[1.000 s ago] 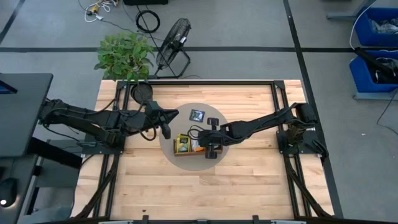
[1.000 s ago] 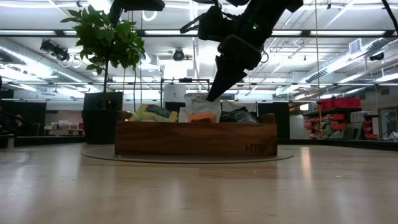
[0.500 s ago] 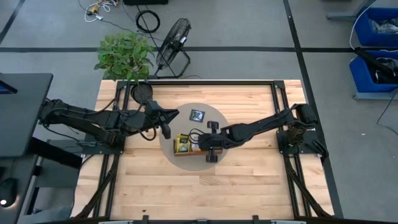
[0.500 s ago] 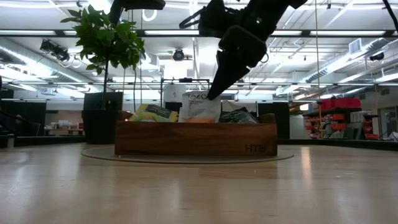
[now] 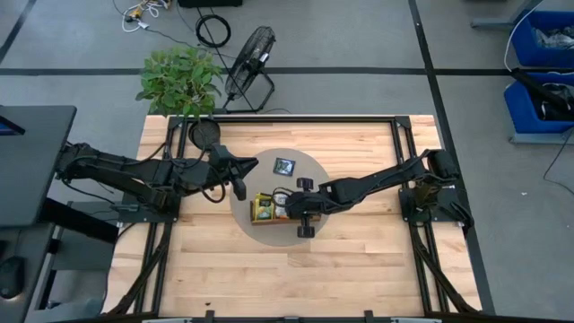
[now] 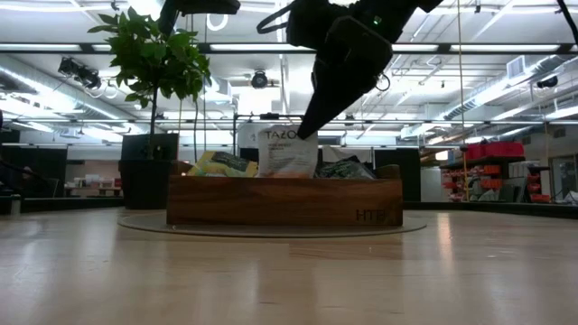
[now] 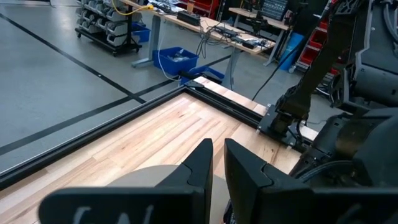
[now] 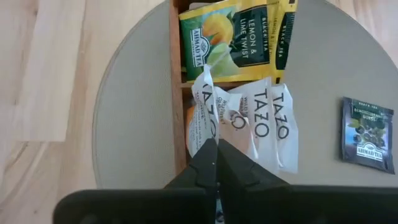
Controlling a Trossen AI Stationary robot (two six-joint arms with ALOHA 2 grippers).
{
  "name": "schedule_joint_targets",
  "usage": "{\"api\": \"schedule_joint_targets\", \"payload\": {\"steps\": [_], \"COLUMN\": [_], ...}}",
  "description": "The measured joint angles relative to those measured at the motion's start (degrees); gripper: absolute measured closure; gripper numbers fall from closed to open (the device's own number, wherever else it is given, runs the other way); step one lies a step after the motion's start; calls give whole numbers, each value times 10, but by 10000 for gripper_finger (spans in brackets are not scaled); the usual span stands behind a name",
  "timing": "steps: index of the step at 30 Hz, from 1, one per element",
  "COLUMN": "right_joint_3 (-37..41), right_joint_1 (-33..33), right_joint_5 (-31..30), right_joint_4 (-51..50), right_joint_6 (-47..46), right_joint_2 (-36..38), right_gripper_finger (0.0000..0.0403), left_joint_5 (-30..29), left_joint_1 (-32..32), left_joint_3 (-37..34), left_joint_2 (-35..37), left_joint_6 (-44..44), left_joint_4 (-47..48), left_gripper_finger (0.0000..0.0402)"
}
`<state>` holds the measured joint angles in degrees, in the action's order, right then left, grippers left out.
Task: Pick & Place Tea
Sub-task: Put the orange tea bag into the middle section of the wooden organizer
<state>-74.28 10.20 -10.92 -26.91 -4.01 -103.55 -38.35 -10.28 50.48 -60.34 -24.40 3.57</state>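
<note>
- White Tazo tea packet (image 6: 287,153) pinched in my right gripper (image 6: 307,129), lifted above the wooden tray's (image 6: 284,201) middle compartment.
- Left gripper (image 5: 240,188) slightly open, empty, beside the tray.
- Dark packet (image 5: 284,166) lies on the mat.

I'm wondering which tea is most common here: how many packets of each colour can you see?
Yellow packets: 2
White packets: 4, one in the right gripper
Dark packets: 2, one on the mat, one in the tray
Total: 8 in sight; overlaps may hide more.
</note>
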Motion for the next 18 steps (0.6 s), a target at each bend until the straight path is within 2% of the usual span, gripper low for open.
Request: {"api": "schedule_joint_targets", "payload": {"steps": [18], "right_joint_3": [0], "right_joint_1": [-29], "right_joint_5": [53], "right_joint_4": [-1], "right_joint_6": [15], "right_joint_2": [-13], "right_gripper_finger": [400], "left_joint_5": [0], "left_joint_1": [0], "left_joint_3": [0], "left_joint_2": [0], "left_joint_6": [0], "left_joint_4": [-3], "left_gripper_finger": [356]}}
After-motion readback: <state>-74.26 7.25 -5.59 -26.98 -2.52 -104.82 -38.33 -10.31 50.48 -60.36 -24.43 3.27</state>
